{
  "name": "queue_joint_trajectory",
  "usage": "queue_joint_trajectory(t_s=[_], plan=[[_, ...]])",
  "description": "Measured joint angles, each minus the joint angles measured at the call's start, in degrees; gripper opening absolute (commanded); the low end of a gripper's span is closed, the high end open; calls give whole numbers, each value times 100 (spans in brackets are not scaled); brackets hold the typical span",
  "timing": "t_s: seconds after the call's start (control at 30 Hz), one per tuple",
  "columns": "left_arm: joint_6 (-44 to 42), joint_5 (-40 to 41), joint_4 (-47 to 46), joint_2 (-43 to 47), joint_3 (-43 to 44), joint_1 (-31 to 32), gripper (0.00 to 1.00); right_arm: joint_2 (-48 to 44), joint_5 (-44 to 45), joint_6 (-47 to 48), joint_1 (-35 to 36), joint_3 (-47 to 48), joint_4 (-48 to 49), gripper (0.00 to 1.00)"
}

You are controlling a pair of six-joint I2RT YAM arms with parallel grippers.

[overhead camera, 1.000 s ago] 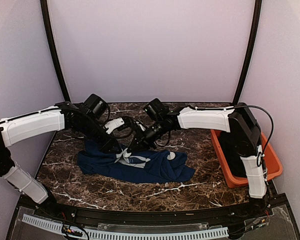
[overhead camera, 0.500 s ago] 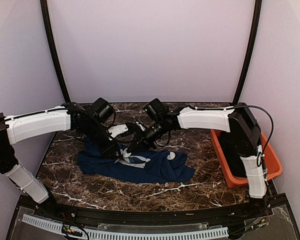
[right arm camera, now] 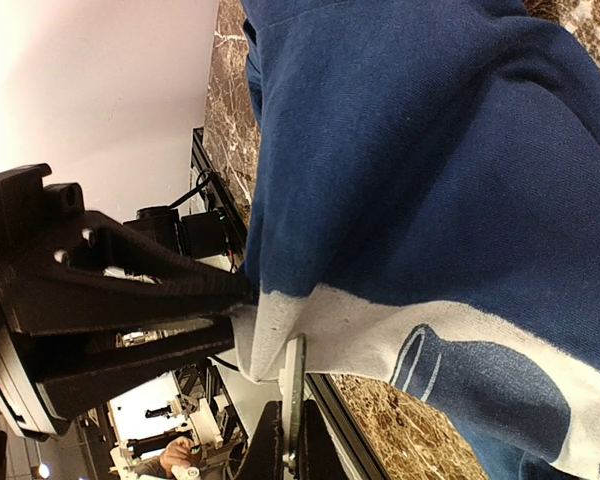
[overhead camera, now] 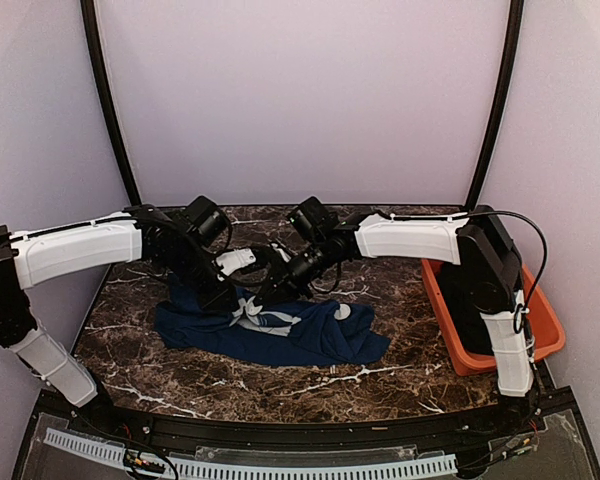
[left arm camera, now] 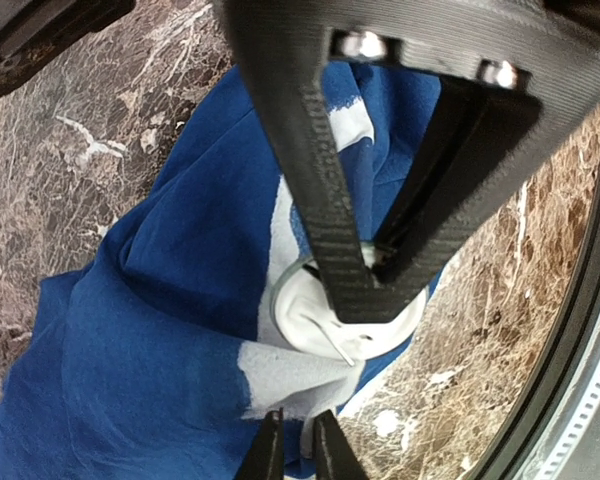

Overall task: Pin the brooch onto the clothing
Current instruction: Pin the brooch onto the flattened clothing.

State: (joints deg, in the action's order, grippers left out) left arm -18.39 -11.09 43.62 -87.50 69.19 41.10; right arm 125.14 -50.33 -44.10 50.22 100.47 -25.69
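**Supervisor:** State the position of the brooch.

**Operator:** The brooch [left arm camera: 298,318] sat at the chest print of the shirt [overhead camera: 310,335], which lay crumpled in the middle of the table [overhead camera: 180,365]. In the left wrist view I saw its white back nearly face-on. In the right wrist view it stood edge-on, running straight out from the right jaws.

**Supervisor:** Report both sets of jaws.

**Operator:** The right jaws were clenched on that thin white edge, which I took for the brooch. The left jaws were pinched nearly together on the white printed fold [left arm camera: 300,390], right against the brooch. I could not tell whether they also caught its rim.

**Supervisor:** Which relation governed the coming move?

**Operator:** The fold touched the brooch's flat face on the side toward the left arm [overhead camera: 75,250]. The brooch is round, so it has no long axis; I used its plane, which lay in line with the right fingers. Both arms met at the same spot, so neither was nearer. I judged that the right arm [overhead camera: 410,238] should press the brooch across its plane into the fold while the left arm braced the cloth.

**Supervisor:** Containers?

**Operator:** One orange bin [overhead camera: 552,335] stood at the right of the table, beside the right arm's base. That arm hid most of its inside. What showed was dark, and I could not identify it.
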Motion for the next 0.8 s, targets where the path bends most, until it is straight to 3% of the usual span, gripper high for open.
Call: queue_joint_trajectory(t_s=[0.1, 0.8], plan=[[0, -15, -2, -17, 0, 0, 1, 0, 0, -13, 0, 0, 0, 0], [-2, 24, -46, -20, 0, 0, 1, 39, -11, 190, 129, 111, -94, 0]])
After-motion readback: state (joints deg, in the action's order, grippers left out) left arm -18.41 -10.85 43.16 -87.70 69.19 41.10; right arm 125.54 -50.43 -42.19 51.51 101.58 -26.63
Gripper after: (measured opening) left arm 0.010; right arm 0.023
